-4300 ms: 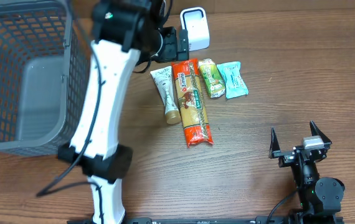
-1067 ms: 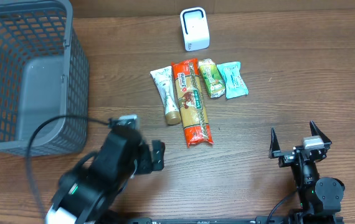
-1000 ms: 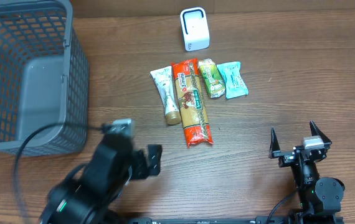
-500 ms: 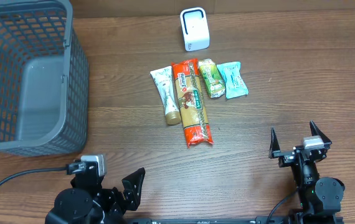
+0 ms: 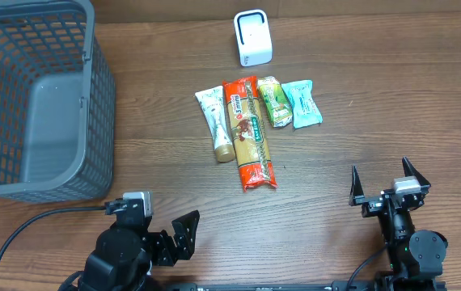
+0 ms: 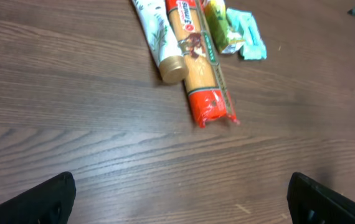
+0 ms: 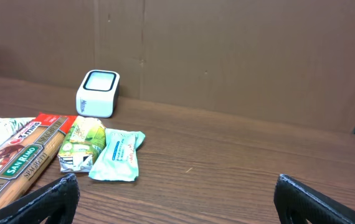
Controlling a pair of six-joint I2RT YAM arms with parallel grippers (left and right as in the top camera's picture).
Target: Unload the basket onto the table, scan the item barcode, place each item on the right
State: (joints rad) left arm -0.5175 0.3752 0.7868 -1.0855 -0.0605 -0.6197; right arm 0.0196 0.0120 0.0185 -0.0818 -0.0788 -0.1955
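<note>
Left hand [image 5: 183,236] back at table [image 5: 336,105] edge, arm partly off-frame (wide apart, right hand [image 5: 380,174] likewise).

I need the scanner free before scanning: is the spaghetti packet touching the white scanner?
Apart. The overhead view shows a strip of bare table between the spaghetti packet and the white scanner.

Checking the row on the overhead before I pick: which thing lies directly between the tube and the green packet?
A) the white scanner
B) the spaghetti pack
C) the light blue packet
B: the spaghetti pack lies with the tube along one long side and the green packet by the other.
</note>
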